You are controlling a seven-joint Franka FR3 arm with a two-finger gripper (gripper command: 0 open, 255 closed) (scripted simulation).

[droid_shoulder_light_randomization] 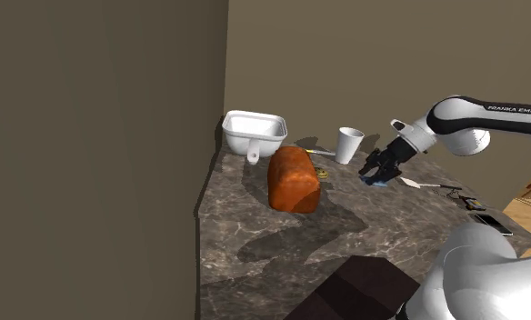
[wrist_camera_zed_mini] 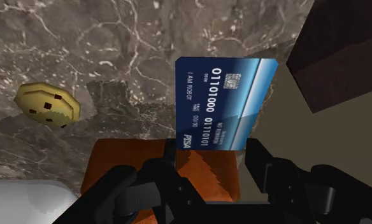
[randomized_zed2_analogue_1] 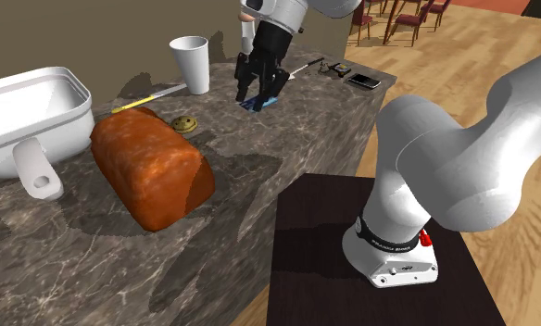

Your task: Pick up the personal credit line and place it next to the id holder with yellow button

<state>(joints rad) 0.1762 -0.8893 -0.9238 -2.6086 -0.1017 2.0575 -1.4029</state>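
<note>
Dark marbled stone desk (droid_shoulder_light_randomization: 255, 227), contents listed from the shoulder view's left to its right.
- White rectangular tub with a stub handle (droid_shoulder_light_randomization: 253, 132): far left corner.
- Orange-brown crusted loaf (droid_shoulder_light_randomization: 294, 179): just right of and nearer than the tub.
- Small yellow round disc with dark specks (randomized_zed2_analogue_1: 183, 122): just beside the loaf's far right end.
- White tapered cup (droid_shoulder_light_randomization: 349, 144): upright, far side, right of the disc.
- Black two-finger claw (droid_shoulder_light_randomization: 375, 179): right of the cup, over the desk, fingers wide apart, spanning the card's width.
- Blue credit card with chip and white numerals (wrist_camera_zed_mini: 223, 102): clasped by one edge between the claw's fingers, projecting beyond them.
- Dark slim phone (droid_shoulder_light_randomization: 491, 222): lying flat at the right edge.
</note>
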